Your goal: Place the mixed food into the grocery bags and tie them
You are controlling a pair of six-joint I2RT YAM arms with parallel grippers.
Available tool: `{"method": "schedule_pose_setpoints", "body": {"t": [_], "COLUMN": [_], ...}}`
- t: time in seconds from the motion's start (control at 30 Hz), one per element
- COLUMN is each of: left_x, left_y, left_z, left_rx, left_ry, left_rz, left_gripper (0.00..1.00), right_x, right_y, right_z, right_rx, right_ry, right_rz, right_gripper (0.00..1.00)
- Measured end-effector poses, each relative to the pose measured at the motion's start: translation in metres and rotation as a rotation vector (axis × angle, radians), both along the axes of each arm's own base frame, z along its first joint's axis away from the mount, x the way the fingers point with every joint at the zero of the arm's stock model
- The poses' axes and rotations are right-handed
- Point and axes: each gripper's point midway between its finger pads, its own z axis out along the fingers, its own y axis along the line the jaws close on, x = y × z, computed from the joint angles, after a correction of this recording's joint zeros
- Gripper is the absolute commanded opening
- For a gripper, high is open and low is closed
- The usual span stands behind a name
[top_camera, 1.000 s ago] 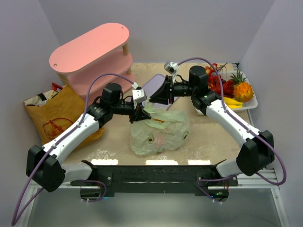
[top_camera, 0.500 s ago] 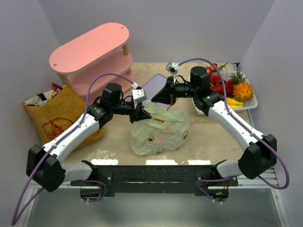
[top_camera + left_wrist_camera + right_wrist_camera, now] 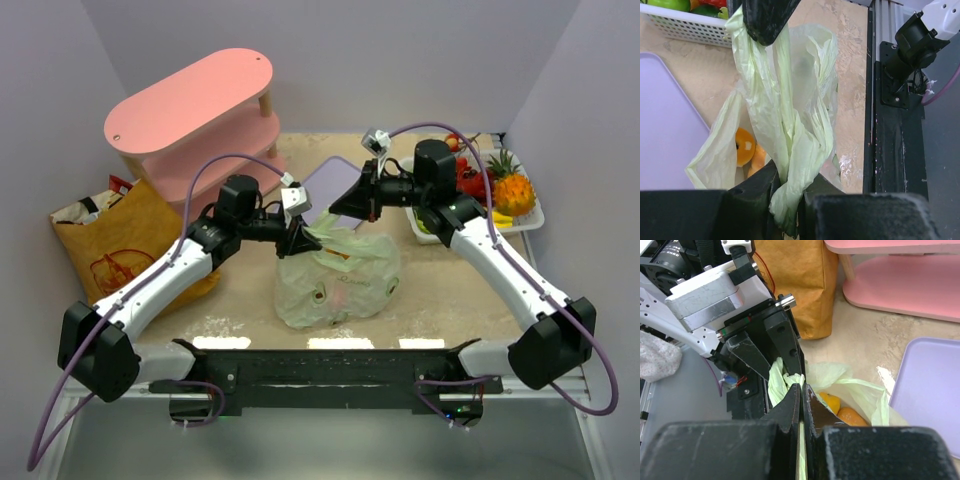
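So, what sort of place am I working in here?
Most likely a lab test cell staged for grocery packing. Bare lavender walls box in the table, and the props are a pink shelf, a basket of fruit, a brown paper bag and a pale-green plastic bag.

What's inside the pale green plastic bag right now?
Two orange rounded pieces show through the open mouth of the plastic bag. Whatever lies lower down is covered by the crumpled film and cannot be made out.
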Motion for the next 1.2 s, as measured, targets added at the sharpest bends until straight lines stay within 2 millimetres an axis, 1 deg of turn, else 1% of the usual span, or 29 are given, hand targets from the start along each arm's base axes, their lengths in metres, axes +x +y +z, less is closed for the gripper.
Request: {"method": "schedule_pose_setpoints", "body": {"t": [0.07, 0.1, 0.17, 0.2, 0.3, 0.43, 0.53, 0.63, 0.73, 0.8, 0.9, 1.1, 1.2], "left_x": [0.001, 0.001, 0.001, 0.002, 0.005, 0.008, 0.008, 0.008, 0.008, 0.008, 0.006, 0.002, 0.003], "left_y": [0.0, -0.001, -0.001, -0.001, -0.001, -0.006, -0.01, -0.013, -0.016, -0.016, -0.015, -0.015, -0.014], "left_z": [-0.002, -0.003, -0.005, -0.006, -0.004, 0.004, 0.003, -0.006, -0.018, -0.027, -0.032, -0.038, -0.039], "left_rx": [0.003, 0.004, 0.007, 0.009, 0.004, -0.023, -0.033, -0.027, -0.011, 0.002, 0.01, 0.012, 0.009], "left_ry": [0.006, 0.01, 0.017, 0.02, 0.018, 0.006, 0.033, 0.101, 0.173, 0.214, 0.262, 0.32, 0.342], "left_rz": [0.0, 0.001, 0.003, 0.006, 0.02, 0.027, 0.031, 0.034, 0.043, 0.052, 0.064, 0.085, 0.097], "left_gripper": [0.19, 0.18, 0.11, 0.05, 0.0, 0.0, 0.0, 0.0, 0.0, 0.0, 0.0, 0.0, 0.0], "right_x": [0.0, -0.001, -0.002, -0.004, -0.01, -0.022, -0.039, -0.056, -0.067, -0.072, -0.078, -0.083, -0.079], "right_y": [-0.001, -0.001, -0.002, -0.003, -0.008, -0.013, -0.018, -0.018, -0.015, -0.014, -0.012, -0.005, -0.001], "right_z": [0.0, 0.001, 0.003, 0.005, 0.01, 0.018, 0.013, -0.004, -0.027, -0.046, -0.071, -0.094, -0.106], "right_rx": [-0.002, -0.002, -0.001, -0.001, -0.007, -0.005, -0.007, -0.022, -0.044, -0.063, -0.094, -0.114, -0.135], "right_ry": [-0.002, -0.004, -0.011, -0.014, -0.024, -0.049, -0.054, -0.043, -0.015, 0.012, 0.047, 0.061, 0.064], "right_rz": [-0.003, -0.003, -0.005, -0.008, -0.021, -0.029, -0.034, -0.033, -0.031, -0.037, -0.05, -0.064, -0.087], "right_gripper": [0.0, 0.0, 0.0, 0.0, 0.0, 0.0, 0.0, 0.0, 0.0, 0.0, 0.0, 0.0, 0.0]}}
